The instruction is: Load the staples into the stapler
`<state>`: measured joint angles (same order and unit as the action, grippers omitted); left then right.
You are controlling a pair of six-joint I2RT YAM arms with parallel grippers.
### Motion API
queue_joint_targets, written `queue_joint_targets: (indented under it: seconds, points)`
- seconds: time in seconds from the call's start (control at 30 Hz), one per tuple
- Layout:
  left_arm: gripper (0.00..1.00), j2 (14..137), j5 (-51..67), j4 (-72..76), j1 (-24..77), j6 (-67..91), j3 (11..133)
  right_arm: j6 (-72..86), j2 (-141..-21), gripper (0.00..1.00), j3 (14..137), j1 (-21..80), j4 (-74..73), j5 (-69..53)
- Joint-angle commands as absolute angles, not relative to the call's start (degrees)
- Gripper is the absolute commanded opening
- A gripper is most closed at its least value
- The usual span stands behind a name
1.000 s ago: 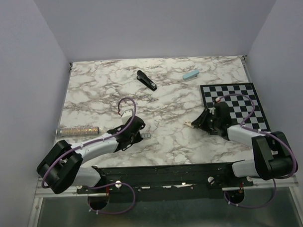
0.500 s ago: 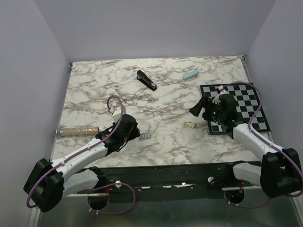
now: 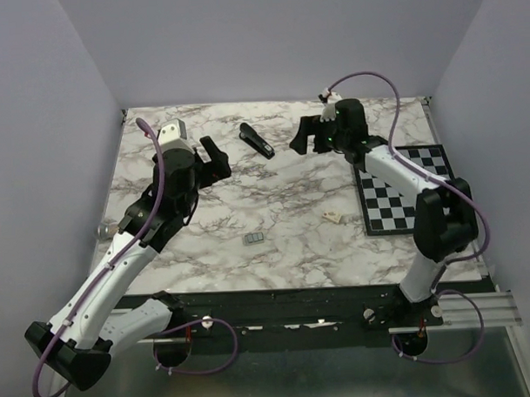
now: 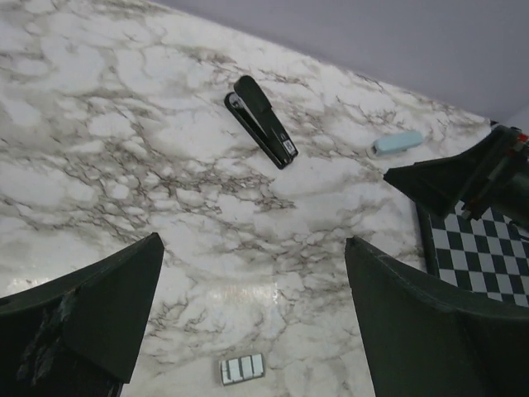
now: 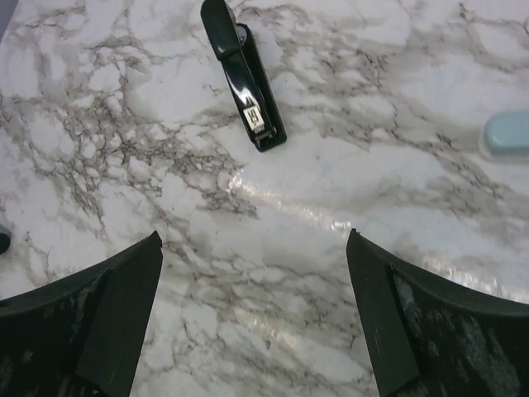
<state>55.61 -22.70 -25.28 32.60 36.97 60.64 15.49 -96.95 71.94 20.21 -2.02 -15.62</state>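
Stapler [image 3: 257, 139] lies closed at the far middle of the marble table [image 3: 293, 258], between my two end effectors. I see the left end effector [image 3: 214, 159] just left of it, fingers wide apart and empty. The right end effector [image 3: 308, 138] hangs to its right, also spread and empty. The staples [image 3: 255, 239] sit nearer, well apart from the stapler.

The stapler [image 5: 242, 78] looks like glossy black plastic. The marble-patterned table [image 5: 347, 165] is smooth and shiny; the staples [image 4: 242, 369] look dull grey metal.
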Motion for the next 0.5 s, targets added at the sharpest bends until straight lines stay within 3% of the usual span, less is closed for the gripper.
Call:
queue_joint_targets:
  seconds: [0.0, 0.2, 0.47]
  points:
    - [0.99, 55.99, -27.51, -22.53, 31.03, 23.66, 60.84, 4.15, -108.7, 1.0, 86.45, 23.9, -10.62, -12.49]
    - [0.99, 53.71, -18.38, -18.11, 21.81, 23.2, 55.91, -2.01, -127.14, 1.0, 109.99, 26.97, -25.04, -7.83]
    - [0.99, 52.65, -11.43, -16.08, 13.01, 25.48, 54.41, -5.09, -142.02, 1.0, 129.44, 29.35, -35.42, -7.2]
